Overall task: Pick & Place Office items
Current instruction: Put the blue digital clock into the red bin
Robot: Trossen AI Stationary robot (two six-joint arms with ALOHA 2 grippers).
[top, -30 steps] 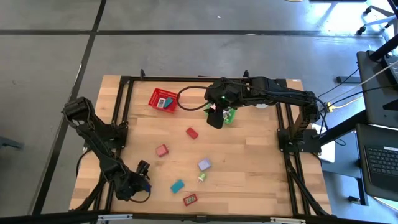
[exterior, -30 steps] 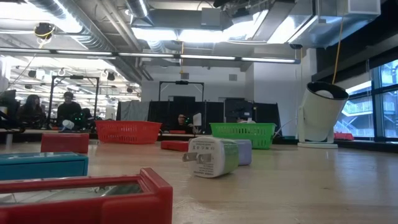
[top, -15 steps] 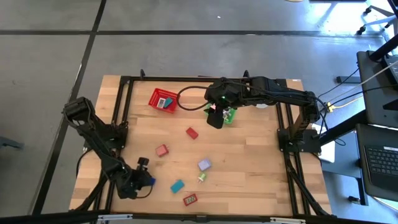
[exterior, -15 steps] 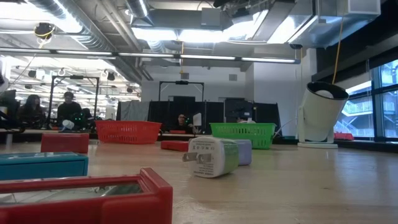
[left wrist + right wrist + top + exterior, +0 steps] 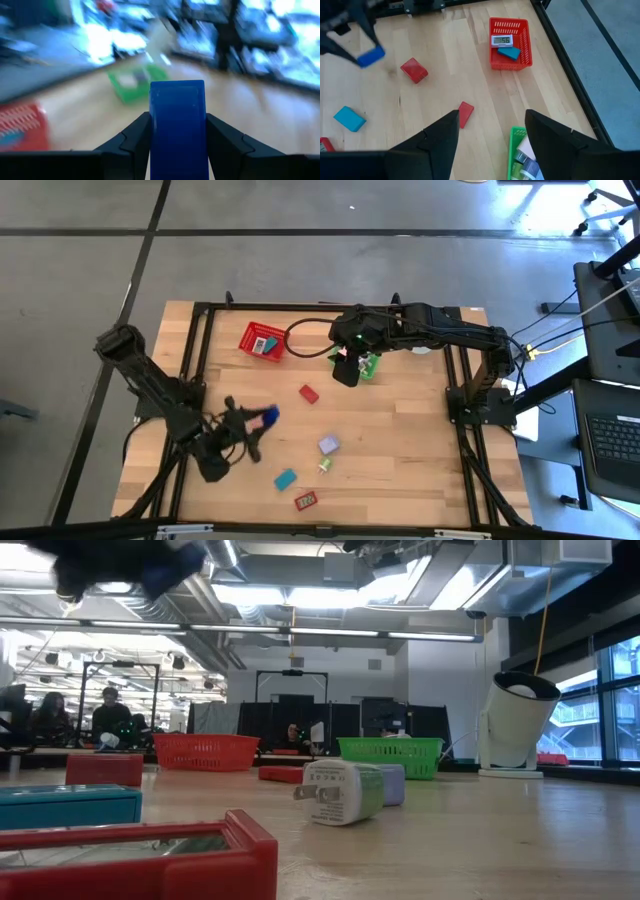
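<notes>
Since the earlier frame, your left gripper point(image 5: 262, 418) has risen from the near left corner of the tabletop point(image 5: 400, 440) and swung toward the middle. Its jaws are clamped on a blue block point(image 5: 267, 416), which you see upright between the fingers point(image 5: 131, 142) in the left wrist view. The pink block point(image 5: 414, 69) lies under or just beside it. Going right, a teal block point(image 5: 285, 478) and a red framed piece point(image 5: 306, 501) lie near the front edge. A red block point(image 5: 308, 393) sits at the middle, and a lavender block point(image 5: 328, 445) and a white plug point(image 5: 325, 465) are closer to the front. The red basket point(image 5: 262, 341) stands near the far edge. Your right gripper point(image 5: 345, 372) hangs beside the green basket point(image 5: 368, 366), with its jaws apart and nothing between them.
</notes>
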